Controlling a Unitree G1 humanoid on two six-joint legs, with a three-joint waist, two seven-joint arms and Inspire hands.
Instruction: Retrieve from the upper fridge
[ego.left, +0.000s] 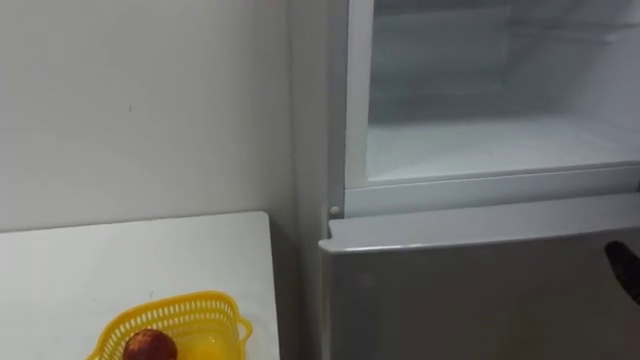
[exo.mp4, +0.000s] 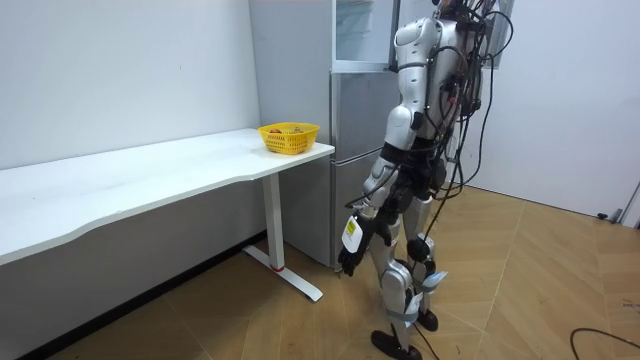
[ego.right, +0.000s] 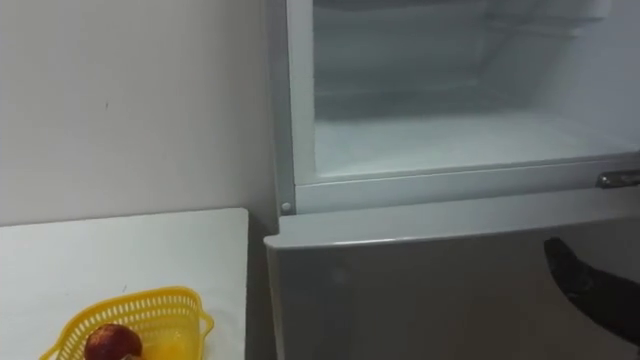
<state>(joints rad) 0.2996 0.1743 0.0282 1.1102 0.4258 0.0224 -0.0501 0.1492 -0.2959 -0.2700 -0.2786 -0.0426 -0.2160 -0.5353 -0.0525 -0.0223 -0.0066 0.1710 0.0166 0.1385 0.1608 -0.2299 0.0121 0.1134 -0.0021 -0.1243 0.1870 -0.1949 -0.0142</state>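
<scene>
White wall (ego.left: 130, 100), table (ego.left: 130, 260) with yellow basket (ego.left: 190, 300) near its fridge-side edge | upper fridge compartment (ego.left: 357, 100) open, shelf (ego.left: 500, 145) bare as far as seen, item to fetch cannot be told | right hand (ego.right: 590, 288) low before lower door (ego.right: 400, 300), the nearer one, compartment up-left of it; grasp cannot be told | left hand (exo.mp4: 350, 250) hangs by thigh, likewise

The white table (ego.left: 120, 260) bears a yellow basket (ego.left: 180, 303) (red fruit (ego.left: 150, 346) inside).

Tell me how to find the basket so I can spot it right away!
Find the tall grey fridge; a long white table stands beside it. At the table end nearest the fridge sits the basket, holding a red fruit. It is bright yellow with lattice walls, against white and grey all around.
</scene>
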